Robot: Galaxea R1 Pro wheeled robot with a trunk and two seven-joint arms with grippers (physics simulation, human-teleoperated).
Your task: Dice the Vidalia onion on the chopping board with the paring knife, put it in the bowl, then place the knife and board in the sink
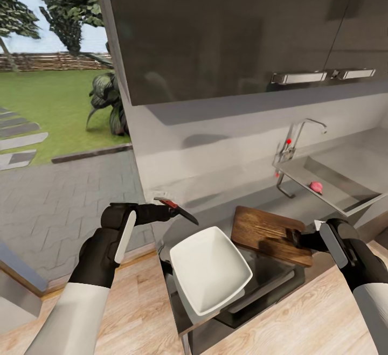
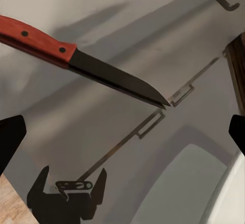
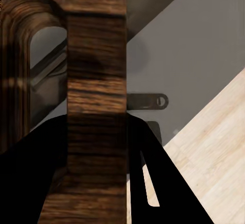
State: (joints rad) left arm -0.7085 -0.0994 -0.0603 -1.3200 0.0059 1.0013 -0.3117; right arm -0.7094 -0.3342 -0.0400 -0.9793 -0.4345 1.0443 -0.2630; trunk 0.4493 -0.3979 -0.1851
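The paring knife (image 1: 177,210) (image 2: 87,63), with an orange-red handle and a dark blade, is at the left end of the countertop (image 1: 215,201). My left gripper (image 1: 168,214) is open right beside it. In the left wrist view its fingers (image 2: 10,137) stand wide apart, and the knife is ahead of them, not between them. My right gripper (image 1: 296,238) (image 3: 97,178) is shut on the near end of the brown chopping board (image 1: 269,231) (image 3: 97,55), next to its handle slot. The white square bowl (image 1: 210,269) (image 2: 227,198) sits left of the board. A pinkish onion (image 1: 316,186) lies in the steel sink (image 1: 347,180).
A chrome tap (image 1: 302,129) with a red knob rises behind the sink. Dark wall cabinets (image 1: 226,26) hang overhead. The grey countertop (image 1: 264,290) lies under the bowl and board. The countertop ends at the left, with paving and lawn (image 1: 54,107) beyond it. Wood floor (image 1: 302,322) runs below.
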